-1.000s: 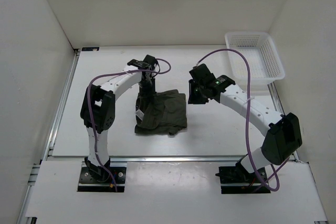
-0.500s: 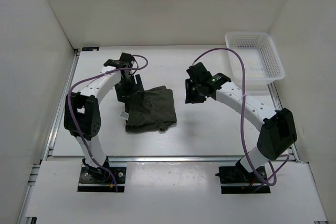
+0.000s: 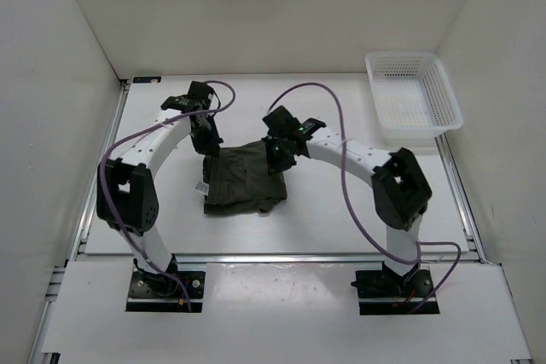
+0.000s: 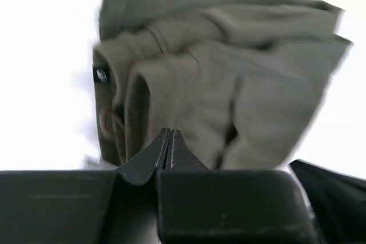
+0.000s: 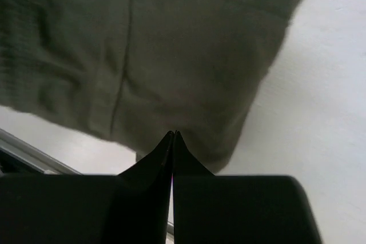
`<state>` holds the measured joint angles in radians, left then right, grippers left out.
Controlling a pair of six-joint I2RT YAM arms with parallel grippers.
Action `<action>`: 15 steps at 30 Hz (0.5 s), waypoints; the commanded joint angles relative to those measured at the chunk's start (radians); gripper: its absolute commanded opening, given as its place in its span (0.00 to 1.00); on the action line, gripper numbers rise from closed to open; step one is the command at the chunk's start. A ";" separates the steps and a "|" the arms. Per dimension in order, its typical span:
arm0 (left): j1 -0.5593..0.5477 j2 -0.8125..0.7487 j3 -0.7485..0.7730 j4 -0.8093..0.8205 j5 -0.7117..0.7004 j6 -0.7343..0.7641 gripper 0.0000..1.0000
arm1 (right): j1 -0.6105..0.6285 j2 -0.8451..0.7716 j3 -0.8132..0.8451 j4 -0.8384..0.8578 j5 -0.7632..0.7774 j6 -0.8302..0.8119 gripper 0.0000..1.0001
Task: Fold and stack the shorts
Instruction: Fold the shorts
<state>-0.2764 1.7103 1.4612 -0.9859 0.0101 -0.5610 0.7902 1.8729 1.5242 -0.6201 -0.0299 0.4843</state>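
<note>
The shorts (image 3: 245, 178) lie folded in a dark olive bundle on the white table, a small white tag (image 3: 201, 186) poking out at their left edge. My left gripper (image 3: 211, 144) is shut at the bundle's upper left corner. In the left wrist view its tips (image 4: 170, 131) meet over the waistband folds of the shorts (image 4: 229, 72), near a small black label, with no cloth between them. My right gripper (image 3: 277, 159) is shut over the upper right corner. The right wrist view shows its tips (image 5: 173, 134) just above the shorts (image 5: 171, 44), holding nothing.
A white mesh basket (image 3: 414, 91) stands at the back right of the table (image 3: 341, 219). White walls close in the left, back and right sides. A metal rail (image 3: 102, 159) runs along the table's left edge.
The left gripper dragged the shorts a little left, opened, let go and shut again. The right arm swung left from beside the shorts to over their right corner and shut.
</note>
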 commanded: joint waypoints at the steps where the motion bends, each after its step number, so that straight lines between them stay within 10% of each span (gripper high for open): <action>1: 0.028 0.109 -0.041 0.068 -0.019 0.030 0.10 | 0.009 0.086 0.019 0.060 -0.068 -0.019 0.00; 9: 0.049 0.177 -0.036 0.098 -0.019 0.073 0.10 | 0.018 0.111 -0.002 0.094 -0.004 0.002 0.00; 11: 0.049 0.100 -0.010 0.089 -0.001 0.105 0.16 | 0.018 0.056 -0.002 0.065 0.051 0.002 0.31; 13: 0.049 0.043 0.017 0.048 0.010 0.116 0.59 | 0.018 -0.044 -0.002 0.039 0.131 -0.012 0.79; 15: 0.049 -0.032 0.079 0.003 0.010 0.150 0.81 | 0.018 -0.156 -0.019 -0.006 0.292 -0.023 0.98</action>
<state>-0.2256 1.8576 1.4422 -0.9504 0.0086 -0.4599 0.8097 1.9182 1.5040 -0.5869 0.0601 0.4862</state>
